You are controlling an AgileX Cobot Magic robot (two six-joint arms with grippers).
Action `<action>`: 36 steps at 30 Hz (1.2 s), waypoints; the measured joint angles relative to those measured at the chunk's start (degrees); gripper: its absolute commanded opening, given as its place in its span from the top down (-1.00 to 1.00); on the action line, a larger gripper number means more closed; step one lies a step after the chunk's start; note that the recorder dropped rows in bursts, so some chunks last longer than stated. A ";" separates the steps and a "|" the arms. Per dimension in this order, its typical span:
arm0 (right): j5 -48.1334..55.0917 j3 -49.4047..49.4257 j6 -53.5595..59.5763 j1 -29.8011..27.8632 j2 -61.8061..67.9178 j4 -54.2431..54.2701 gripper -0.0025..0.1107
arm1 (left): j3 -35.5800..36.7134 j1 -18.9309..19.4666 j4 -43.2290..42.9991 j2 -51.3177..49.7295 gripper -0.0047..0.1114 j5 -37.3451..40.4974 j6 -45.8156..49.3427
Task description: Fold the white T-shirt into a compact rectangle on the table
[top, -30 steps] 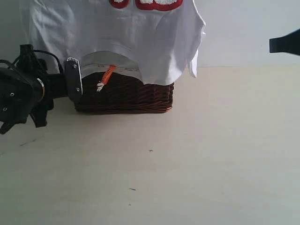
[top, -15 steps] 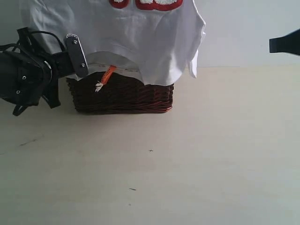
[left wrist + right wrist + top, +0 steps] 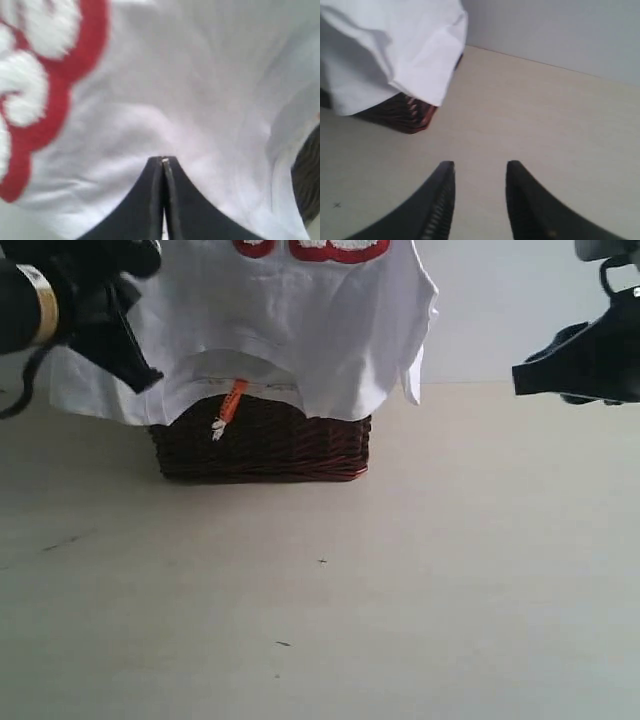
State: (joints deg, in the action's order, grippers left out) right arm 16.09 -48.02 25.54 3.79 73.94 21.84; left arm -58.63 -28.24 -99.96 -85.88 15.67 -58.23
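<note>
Two grippers are in view. The left gripper (image 3: 163,161) is clenched: its jaws are pressed flat together, and the tips are in the air, clear of the cloth of the white T-shirt (image 3: 320,330) with its red-outlined lettering (image 3: 75,70). No fold is caught between them. The right gripper (image 3: 480,165) is released. Its jaws stand apart with nothing between them, above bare table (image 3: 450,570) and well to the right of the shirt. The shirt is draped over a dark brown wicker basket (image 3: 270,450), which stands near the far edge of the table, left of its middle. The collar opening arches over the basket's front wall, with the orange neck tag (image 3: 232,398) hanging inside it. One sleeve hangs at the basket's right corner, and the cloth on the opposite side spreads out past the basket — below the left arm.
</note>
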 measured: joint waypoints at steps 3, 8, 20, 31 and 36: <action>-0.10 -0.63 17.10 1.61 1.88 14.14 -0.09 | 0.00 0.13 0.00 4.78 0.92 -3.69 -2.54; -0.50 -4.95 29.11 2.36 6.04 28.48 -0.10 | 0.00 0.26 0.00 7.93 0.92 -6.56 -3.22; 3.42 -19.31 31.70 2.81 17.54 32.09 -0.10 | 0.22 0.26 -0.10 4.50 0.92 -7.64 0.50; 13.30 -21.15 33.84 2.81 13.46 32.67 -0.10 | 0.22 0.26 -0.22 1.59 0.92 -7.36 1.02; 12.43 -21.37 33.94 2.81 13.08 32.79 -0.10 | 0.22 0.26 -0.22 1.59 0.92 -7.50 1.02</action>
State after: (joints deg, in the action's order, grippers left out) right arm 28.52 -69.39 59.48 6.60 87.02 54.62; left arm -58.41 -27.98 -100.18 -84.29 8.17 -57.21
